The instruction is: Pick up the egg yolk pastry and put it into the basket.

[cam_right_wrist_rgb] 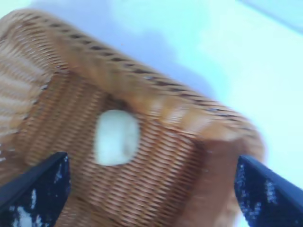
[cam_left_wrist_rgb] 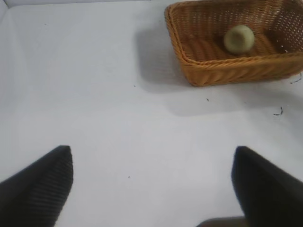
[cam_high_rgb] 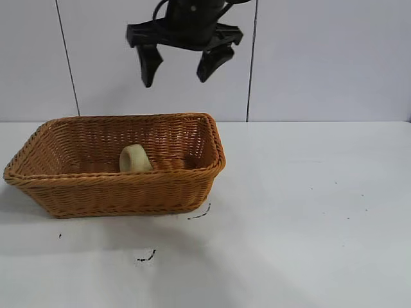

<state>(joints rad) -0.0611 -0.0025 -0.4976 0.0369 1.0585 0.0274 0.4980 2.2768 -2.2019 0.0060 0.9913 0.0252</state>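
The egg yolk pastry (cam_high_rgb: 133,158) lies inside the basket (cam_high_rgb: 122,192), tilted against its near wall, pale cream and round. My right gripper (cam_high_rgb: 176,81) hangs open and empty high above the basket, over its right half. In the right wrist view the pastry (cam_right_wrist_rgb: 116,137) lies on the basket floor (cam_right_wrist_rgb: 156,179) below the open right gripper (cam_right_wrist_rgb: 150,158). My left gripper (cam_left_wrist_rgb: 151,151) is open and empty over bare table, far from the basket (cam_left_wrist_rgb: 227,71), and does not show in the exterior view. The pastry (cam_left_wrist_rgb: 238,39) shows in the left wrist view too.
The basket stands on the left half of a white table (cam_high_rgb: 308,212). Small black marks (cam_high_rgb: 146,258) sit on the table in front of the basket and at its right front corner (cam_high_rgb: 200,213). A white panelled wall (cam_high_rgb: 321,58) rises behind.
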